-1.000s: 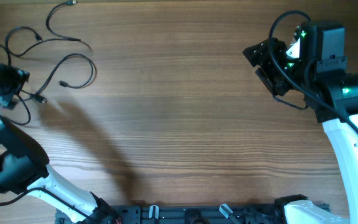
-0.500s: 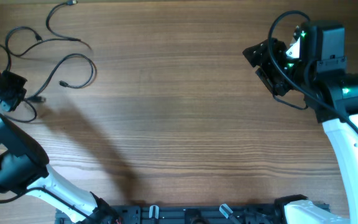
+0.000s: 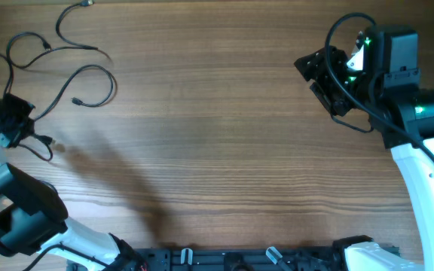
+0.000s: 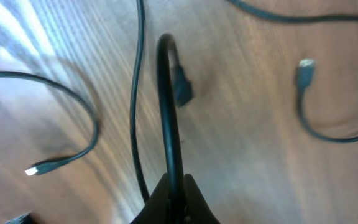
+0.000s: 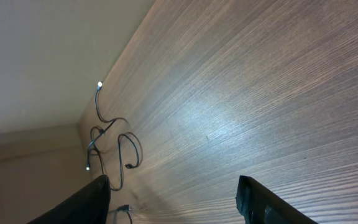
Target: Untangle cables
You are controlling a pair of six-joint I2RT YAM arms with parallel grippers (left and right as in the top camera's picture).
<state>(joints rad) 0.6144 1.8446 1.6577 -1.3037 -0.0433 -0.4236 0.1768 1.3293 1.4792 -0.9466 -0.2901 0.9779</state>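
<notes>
Left arm first: glossy white shells, broken by a chunky black joint; the left gripper is matte black; over to the right arm, a white link below and blocky black housings above; two green lights glow on it; a thick black wire loops over the black right gripper; up close, its fingers are dark, blunt wedges.

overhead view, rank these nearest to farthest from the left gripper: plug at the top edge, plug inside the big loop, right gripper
From the left gripper:
1. plug inside the big loop, just to its right in the view.
2. plug at the top edge, at the table's far side.
3. right gripper, across the table.
</notes>
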